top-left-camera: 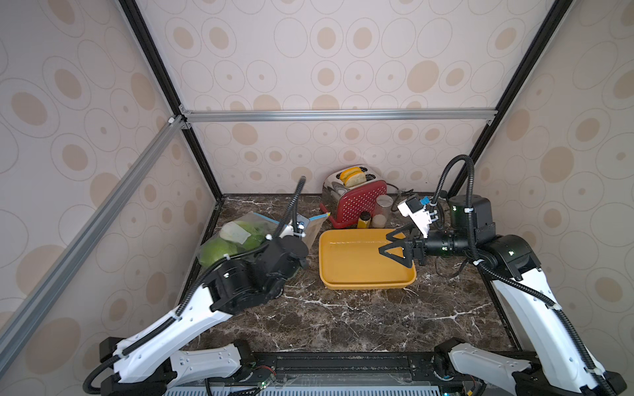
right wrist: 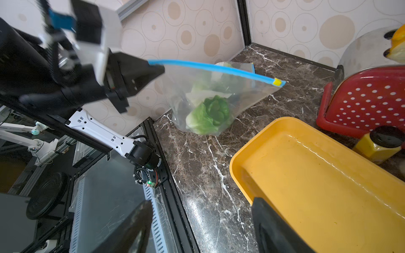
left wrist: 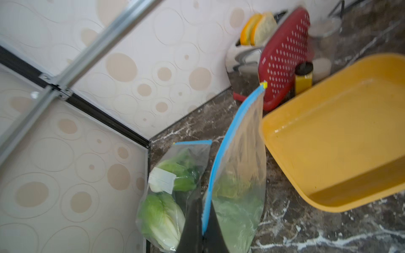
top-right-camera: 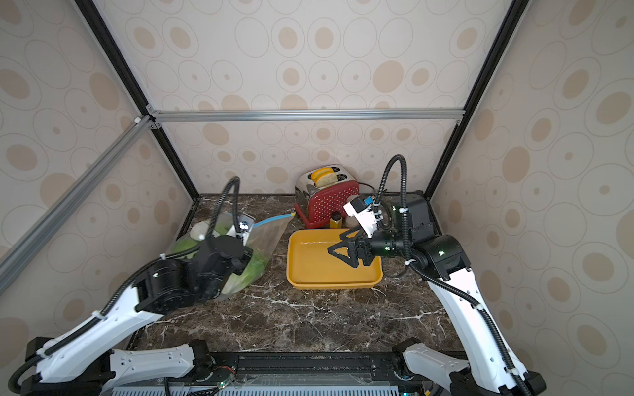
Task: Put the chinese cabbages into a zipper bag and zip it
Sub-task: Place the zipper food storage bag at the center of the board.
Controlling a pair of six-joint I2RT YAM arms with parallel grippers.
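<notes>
now cabbages (right wrist: 208,114) in bag (right wrist: 252,92); bag nr tray (right wrist: 317,186)

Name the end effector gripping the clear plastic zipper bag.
The left end effector, clamped on its blue zip strip; the right end effector hangs open over the yellow plastic tray.

We count two zip bags (left wrist: 241,140), three cabbages (left wrist: 162,216) inside them, one yellow tray (top-left-camera: 367,284), one toaster (top-left-camera: 363,204) with two bread slices (top-left-camera: 353,176), one yellow bottle (top-left-camera: 363,221) and what look like two clear jars (top-left-camera: 384,204).
</notes>
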